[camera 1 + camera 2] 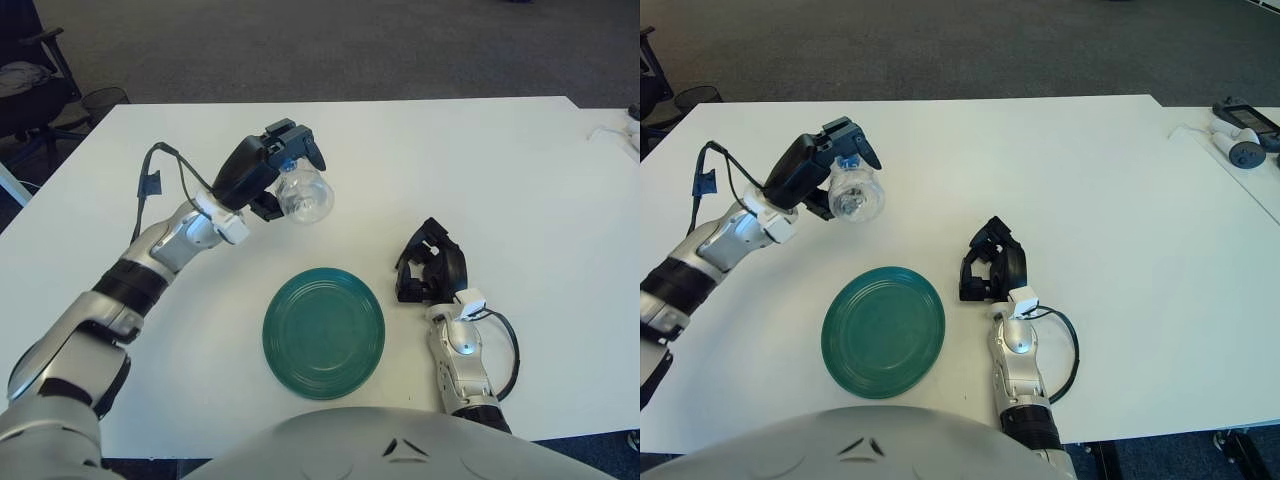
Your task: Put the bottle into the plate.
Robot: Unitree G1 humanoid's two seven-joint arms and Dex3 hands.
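The left hand (272,172) grips the clear bottle (304,196) above the bench (480,170), beyond the plate (323,332); only the right eye view shows a grey device (1240,150) far right, while the right hand (430,268) sits curled, empty.

No text, label, brand or number can be read anywhere. The bottle (304,196) shows no legible label. The plate (324,332) and desk (480,160) are plain.
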